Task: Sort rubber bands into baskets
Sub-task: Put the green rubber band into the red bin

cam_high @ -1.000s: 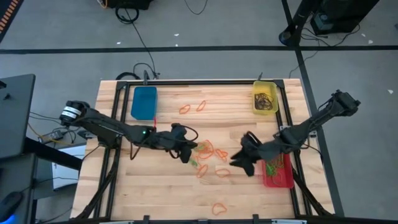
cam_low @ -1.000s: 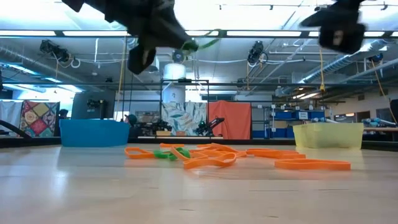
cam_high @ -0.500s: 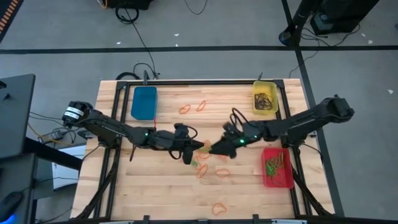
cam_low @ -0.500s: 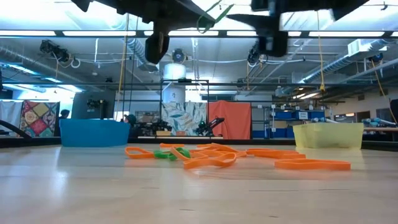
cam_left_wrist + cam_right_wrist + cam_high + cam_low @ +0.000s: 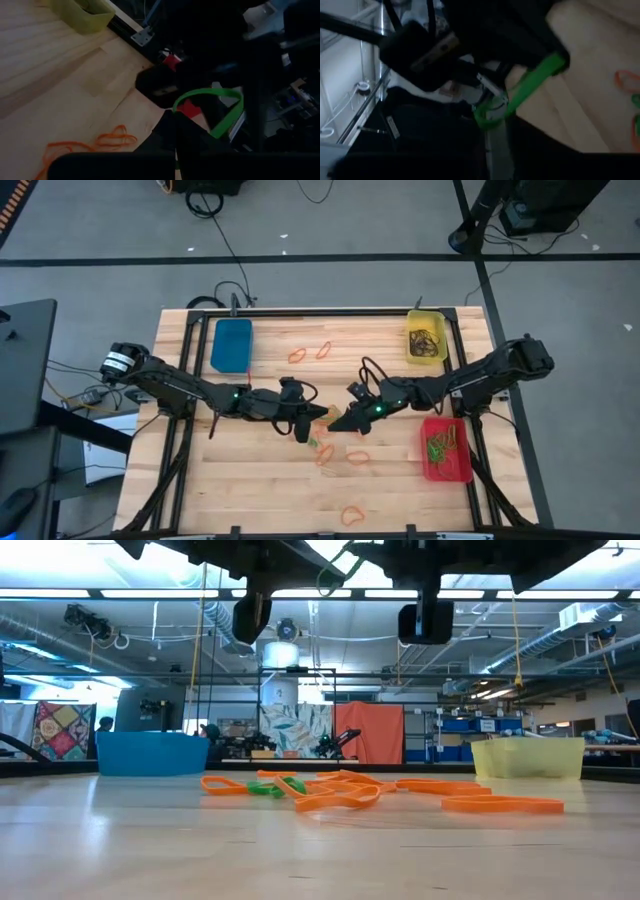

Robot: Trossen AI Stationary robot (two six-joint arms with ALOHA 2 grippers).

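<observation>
Above the middle of the table my left gripper (image 5: 318, 416) and my right gripper (image 5: 337, 423) meet tip to tip, both on one green rubber band (image 5: 220, 102). The band also shows at the top of the low view (image 5: 336, 568). Loose orange rubber bands (image 5: 357, 457) lie on the wood below, with a green one (image 5: 270, 786) among them. The blue basket (image 5: 232, 345) stands far left. The yellow basket (image 5: 426, 338), far right, holds dark bands. The red basket (image 5: 446, 448), at the right edge, holds green bands. My left gripper pinches one end of the green band (image 5: 176, 108) between its shut fingers, coming nearly level from the table's left. The loop stands out past the fingertips, clear of the table. My right gripper, coming nearly level from the table's right, has the band's other end (image 5: 487, 113) at its fingertips. The band runs in a straight strip (image 5: 535, 77) across to the left gripper.
More orange bands lie toward the far edge (image 5: 322, 350) and near the front edge (image 5: 352, 513). A black metal frame (image 5: 330, 311) runs round the tabletop. Black cables (image 5: 225, 300) trail at the far left corner.
My right gripper has swung from beside the red basket toward the table's left, across to my left gripper, rolling as it came. My left gripper has tipped up, raising the green band a little, and otherwise stayed in place.
</observation>
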